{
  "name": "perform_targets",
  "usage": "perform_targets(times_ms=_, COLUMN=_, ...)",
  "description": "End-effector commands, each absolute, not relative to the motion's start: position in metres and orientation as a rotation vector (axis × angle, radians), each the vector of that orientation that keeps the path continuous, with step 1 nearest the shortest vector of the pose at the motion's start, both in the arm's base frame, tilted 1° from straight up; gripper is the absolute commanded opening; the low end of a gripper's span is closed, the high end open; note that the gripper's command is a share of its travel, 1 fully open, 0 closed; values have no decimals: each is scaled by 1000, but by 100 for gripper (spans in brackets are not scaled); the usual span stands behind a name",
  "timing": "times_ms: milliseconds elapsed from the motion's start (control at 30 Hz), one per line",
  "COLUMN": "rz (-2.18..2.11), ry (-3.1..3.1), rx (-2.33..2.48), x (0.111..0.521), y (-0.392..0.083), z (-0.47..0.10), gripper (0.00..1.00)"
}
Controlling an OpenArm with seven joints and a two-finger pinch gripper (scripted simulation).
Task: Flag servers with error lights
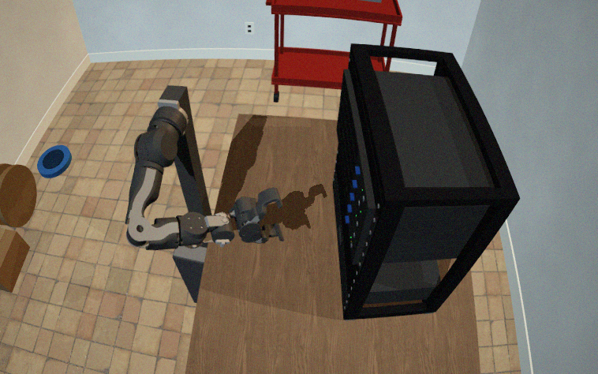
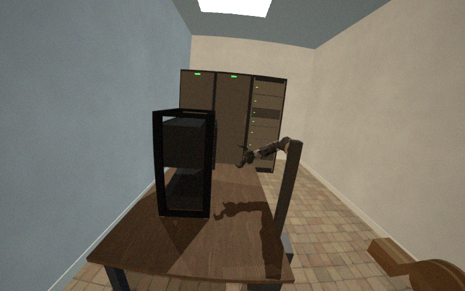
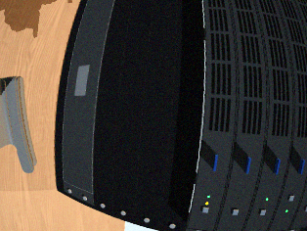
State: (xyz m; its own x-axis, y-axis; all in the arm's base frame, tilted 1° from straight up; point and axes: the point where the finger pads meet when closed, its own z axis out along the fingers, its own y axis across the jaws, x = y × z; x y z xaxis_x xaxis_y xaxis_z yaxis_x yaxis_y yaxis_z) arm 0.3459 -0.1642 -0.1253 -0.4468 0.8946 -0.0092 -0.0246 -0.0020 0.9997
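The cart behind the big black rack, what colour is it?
The cart is red, seen best in the top view, just behind the rack.

Matt black rack on a wood-grain table, in a room with a tiled floor

The table (image 1: 282,317) has a brown wood-grain top with a smooth, dull finish; the rack (image 1: 484,132) looks like matt black metal, and its servers (image 3: 247,112) have dark perforated fronts with small glossy blue tabs (image 3: 215,162). The arm (image 1: 150,176) wears smooth grey casings with a soft sheen, and the open end effector (image 1: 270,211) has a plain grey finger (image 3: 20,124). The floor (image 1: 87,308) is rough-looking tan tile, the cart (image 1: 277,53) glossy red painted metal, the bowl (image 1: 54,161) smooth blue.
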Motion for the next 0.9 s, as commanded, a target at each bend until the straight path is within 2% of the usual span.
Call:
perform_targets(times_ms=0, rz=1499, ry=1511, rx=1012, x=348, y=-171, z=-121, gripper=100)
perform_targets(times_ms=267, rz=1375, ry=1392, rx=1077, x=353, y=-195, z=-28, gripper=100)
perform_targets(times_ms=533, rz=1340, ry=1358, rx=1095, x=353, y=-202, z=-2, gripper=100)
perform_targets(times_ms=867, rz=1335, ry=1356, rx=1093, x=352, y=-203, z=0, gripper=100)
